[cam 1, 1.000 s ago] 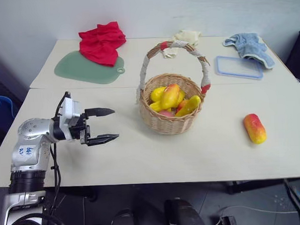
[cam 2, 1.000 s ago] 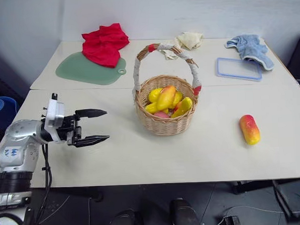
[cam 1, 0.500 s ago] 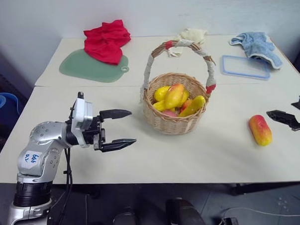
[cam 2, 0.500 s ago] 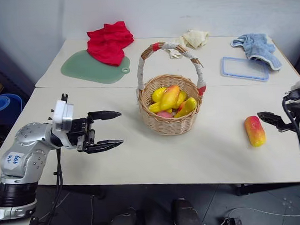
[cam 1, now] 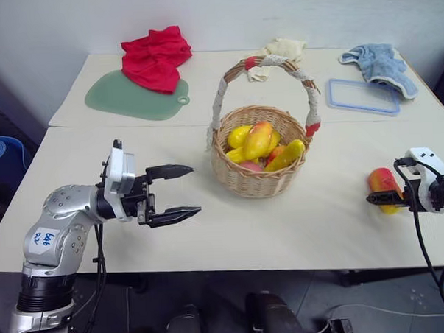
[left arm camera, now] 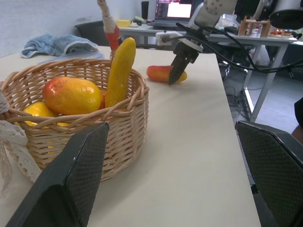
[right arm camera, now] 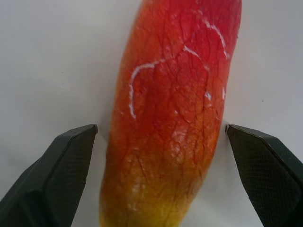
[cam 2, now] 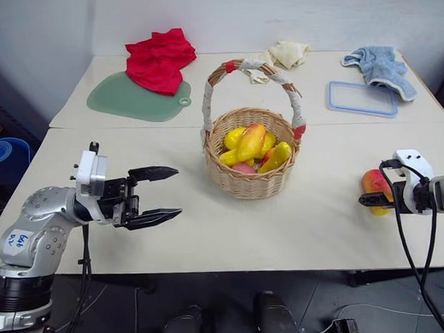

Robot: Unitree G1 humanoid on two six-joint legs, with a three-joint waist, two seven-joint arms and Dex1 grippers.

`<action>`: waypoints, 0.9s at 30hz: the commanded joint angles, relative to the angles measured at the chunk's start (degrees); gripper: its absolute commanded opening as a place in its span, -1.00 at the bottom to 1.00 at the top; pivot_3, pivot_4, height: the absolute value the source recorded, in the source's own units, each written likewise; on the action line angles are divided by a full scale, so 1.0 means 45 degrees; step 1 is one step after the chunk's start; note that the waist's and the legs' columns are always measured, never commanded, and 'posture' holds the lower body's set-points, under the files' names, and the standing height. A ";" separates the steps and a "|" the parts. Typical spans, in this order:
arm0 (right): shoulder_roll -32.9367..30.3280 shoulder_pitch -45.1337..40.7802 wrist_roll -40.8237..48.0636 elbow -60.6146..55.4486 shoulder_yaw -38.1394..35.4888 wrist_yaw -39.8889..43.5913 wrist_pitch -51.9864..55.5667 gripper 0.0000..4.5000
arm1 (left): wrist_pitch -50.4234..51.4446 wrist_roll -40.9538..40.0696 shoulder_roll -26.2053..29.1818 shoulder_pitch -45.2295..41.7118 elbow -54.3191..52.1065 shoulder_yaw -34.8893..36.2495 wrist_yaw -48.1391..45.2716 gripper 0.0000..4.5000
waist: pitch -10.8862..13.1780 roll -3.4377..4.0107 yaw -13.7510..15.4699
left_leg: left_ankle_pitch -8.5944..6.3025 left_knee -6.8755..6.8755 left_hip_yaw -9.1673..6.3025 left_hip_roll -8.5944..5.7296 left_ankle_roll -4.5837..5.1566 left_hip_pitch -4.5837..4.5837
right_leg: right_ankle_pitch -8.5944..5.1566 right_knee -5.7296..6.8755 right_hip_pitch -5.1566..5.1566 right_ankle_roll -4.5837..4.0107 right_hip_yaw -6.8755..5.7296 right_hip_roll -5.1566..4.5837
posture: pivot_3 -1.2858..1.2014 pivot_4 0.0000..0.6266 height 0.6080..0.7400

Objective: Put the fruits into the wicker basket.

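Fruit on the worktop (cam 1: 210, 241): one mango-like fruit (cam 1: 382, 185), yellow running to red-orange, lies on its side to the right of the wicker basket (cam 1: 261, 181) and well apart from it. My right end effector (cam 2: 372, 198) is at this fruit. In the right wrist view the fruit (right arm camera: 173, 109) lies lengthwise between my two black fingers (right arm camera: 52, 179), which stand released on either side of it with a gap on each flank; nothing is clenched yet. I judge the straddle deliberate, so that the fingers close across the narrow width of the fruit and not along its length.

My left end effector (cam 1: 173, 191) hangs over the worktop left of the basket, pointed level toward it, fingers released and holding nothing. From its wrist view the basket wall (left arm camera: 118, 137) is near and the far fruit (left arm camera: 161, 73) shows beyond it with the right end effector at it. I judge this arm to be standing by, clear of the basket's mouth.

Basket contents: a second mango-like fruit (cam 1: 256, 141) lies on top of the heap, with smaller all-yellow fruits (cam 1: 237, 137) beside it and a long yellow one (cam 1: 286, 155) leaning on the rim. The arched handle (cam 1: 304, 89), wrapped in whitish cloth with red bands, spans the mouth, so entry must pass in front of it or behind it.

Task standing, as I judge it: several fruits in, one remaining out.
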 commanded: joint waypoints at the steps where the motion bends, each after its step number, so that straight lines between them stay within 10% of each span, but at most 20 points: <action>1: 0.0148 0.0059 -0.0596 0.0190 -0.0199 0.0620 -0.0443 0.83 | 0.0105 -0.0506 0.0254 0.0073 -0.0583 0.0502 0.0064 1.00 | -0.0001 -0.0001 0.0000 | 0.0000 0.0000 -0.0001 0.0000 0.0000 0.0001 | 0.0000 -0.0001 0.0002 0.0000 0.0000 0.0000 | 0.03 -0.52 1.00; 8: -0.0827 0.1358 -0.0572 -0.1079 -0.1651 0.3073 -0.2401 -0.10 | 0.0570 -0.1148 0.0387 0.0050 -0.1251 0.0375 -0.0099 1.00 | 0.0006 0.0011 0.0012 | -0.0001 -0.0009 0.0004 0.0001 -0.0002 -0.0005 | 0.0002 -0.0006 -0.0007 0.0003 0.0000 0.0006 | 0.03 -0.52 1.00; 14: -0.1285 0.2980 0.3397 -0.8079 -0.3951 0.5992 -0.1147 -0.16 | 0.1201 -0.1777 0.0547 -0.0126 -0.1738 0.0304 -0.0230 1.00 | 0.0011 0.0047 -0.0066 | -0.0001 -0.0016 0.0000 0.0015 -0.0013 0.0012 | 0.0004 -0.0003 -0.0001 0.0008 0.0013 0.0032 | 0.03 -0.52 1.00; 19: 0.2195 -0.0962 0.5264 -0.9965 -0.2613 0.2401 0.1023 -0.16 | 0.1141 -0.1571 0.0621 -0.0199 -0.1354 0.0332 -0.0111 1.00 | 0.0008 0.0028 -0.0162 | 0.0006 -0.0014 -0.0007 0.0072 -0.0059 0.0024 | 0.0031 -0.0014 0.0013 -0.0039 0.0018 0.0091 | 0.03 -0.52 1.00; 27: 0.7372 -0.4614 0.2914 -0.8167 -0.1696 -0.3477 0.3373 -0.16 | 0.1009 -0.1388 0.0774 0.0491 -0.1162 0.0867 0.0353 1.00 | 0.0005 0.0027 0.0018 | 0.0014 -0.0012 0.0010 0.0067 -0.0056 -0.0089 | 0.0024 0.0017 -0.0130 -0.0058 0.0014 0.0066 | 0.03 -0.52 1.00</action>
